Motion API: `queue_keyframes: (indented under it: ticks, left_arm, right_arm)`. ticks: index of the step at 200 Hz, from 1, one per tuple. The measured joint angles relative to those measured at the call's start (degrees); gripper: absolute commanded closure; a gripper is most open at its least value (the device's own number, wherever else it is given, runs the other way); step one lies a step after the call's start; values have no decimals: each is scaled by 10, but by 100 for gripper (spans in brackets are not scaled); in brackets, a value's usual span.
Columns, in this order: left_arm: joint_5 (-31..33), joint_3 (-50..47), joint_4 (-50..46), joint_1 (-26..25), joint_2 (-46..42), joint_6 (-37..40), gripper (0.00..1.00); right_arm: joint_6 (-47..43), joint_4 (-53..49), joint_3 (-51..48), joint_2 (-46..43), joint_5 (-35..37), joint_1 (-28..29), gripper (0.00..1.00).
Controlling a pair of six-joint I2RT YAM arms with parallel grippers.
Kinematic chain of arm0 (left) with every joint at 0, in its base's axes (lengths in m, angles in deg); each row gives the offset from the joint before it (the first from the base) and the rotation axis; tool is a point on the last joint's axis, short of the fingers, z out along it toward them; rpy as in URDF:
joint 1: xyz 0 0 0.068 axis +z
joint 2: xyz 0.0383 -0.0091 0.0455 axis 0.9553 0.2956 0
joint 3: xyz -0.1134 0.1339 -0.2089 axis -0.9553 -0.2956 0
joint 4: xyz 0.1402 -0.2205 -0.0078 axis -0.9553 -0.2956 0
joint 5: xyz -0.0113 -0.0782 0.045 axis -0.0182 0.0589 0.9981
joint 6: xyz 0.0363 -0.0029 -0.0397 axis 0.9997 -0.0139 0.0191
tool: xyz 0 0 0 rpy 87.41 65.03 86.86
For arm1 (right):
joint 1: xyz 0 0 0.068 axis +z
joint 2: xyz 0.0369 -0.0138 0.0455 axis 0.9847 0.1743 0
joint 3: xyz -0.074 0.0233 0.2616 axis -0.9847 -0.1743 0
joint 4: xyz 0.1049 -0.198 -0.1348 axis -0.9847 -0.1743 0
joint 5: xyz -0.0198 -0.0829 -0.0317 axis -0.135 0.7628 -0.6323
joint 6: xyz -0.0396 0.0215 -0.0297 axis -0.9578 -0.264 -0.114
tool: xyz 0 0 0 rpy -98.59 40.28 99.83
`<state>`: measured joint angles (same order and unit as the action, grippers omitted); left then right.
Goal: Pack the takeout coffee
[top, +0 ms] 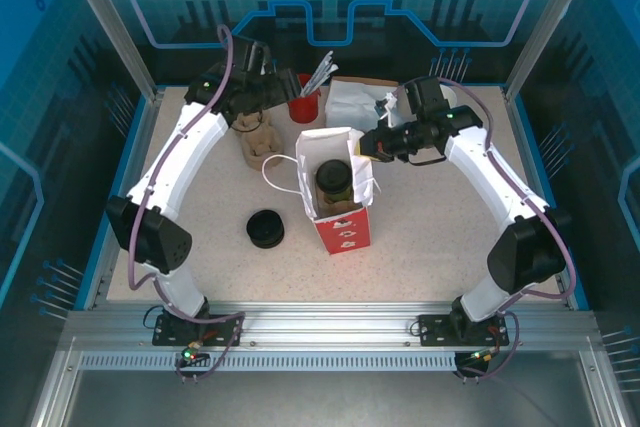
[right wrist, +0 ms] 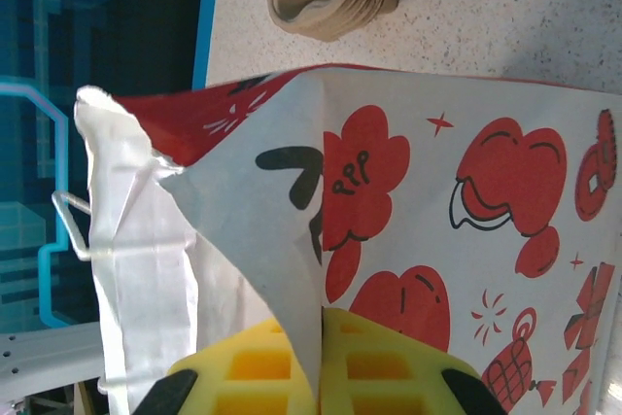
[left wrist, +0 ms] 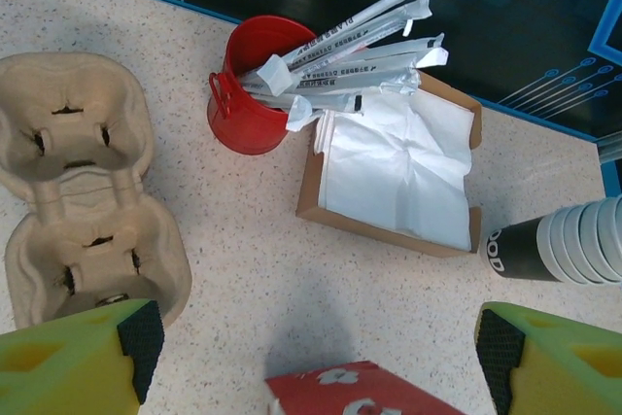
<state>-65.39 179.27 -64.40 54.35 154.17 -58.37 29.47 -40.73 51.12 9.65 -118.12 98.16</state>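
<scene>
Table (top: 430,237): speckled and pale, ringed by a blue rim, seen from above.
Paper bag (top: 345,232): red and white, stood upright at the table's centre, mouth open to the top camera.
Right gripper (right wrist: 321,368): reached in from 3 o'clock, yellow pads pinched close on the bag's white upper edge, paper caught between them.
Left gripper (left wrist: 319,345): hung spread wide at the bag's 11 o'clock, nothing between its fingers.
Napkin box (top: 355,99): brown card, white napkins inside, sat at 12 o'clock from the bag.
Cup carrier (top: 258,137): moulded pulp, lay at 10 o'clock from the bag, under the left wrist.
Red bucket (top: 304,107): held wrapped straws (left wrist: 360,46), stood just beside the napkin box at its 9 o'clock.
Lid stack (top: 265,229): black, rested at 9 o'clock from the bag, apart from it.
Takeout coffee (top: 333,179): stood inside the bag, black lid up, olive wall just visible below it.
</scene>
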Motion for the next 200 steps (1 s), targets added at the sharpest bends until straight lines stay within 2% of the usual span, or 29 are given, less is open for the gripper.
queue_keyframes:
  ticks: [56, 90, 140, 200]
  left_arm:
    - [16, 61, 14, 22, 67, -1, 22]
    - [31, 85, 24, 35, 97, -2, 25]
    - [41, 82, 41, 37, 115, 12, 26]
    - [24, 9, 89, 52, 115, 35, 30]
  right_arm:
    - [26, 30, -29, -4, 2, 2, 67]
    - [26, 35, -28, -12, 6, -2, 56]
    - [2, 9, 0, -28, 28, -41, 51]
    - [-44, -27, 14, -115, 54, -90, 50]
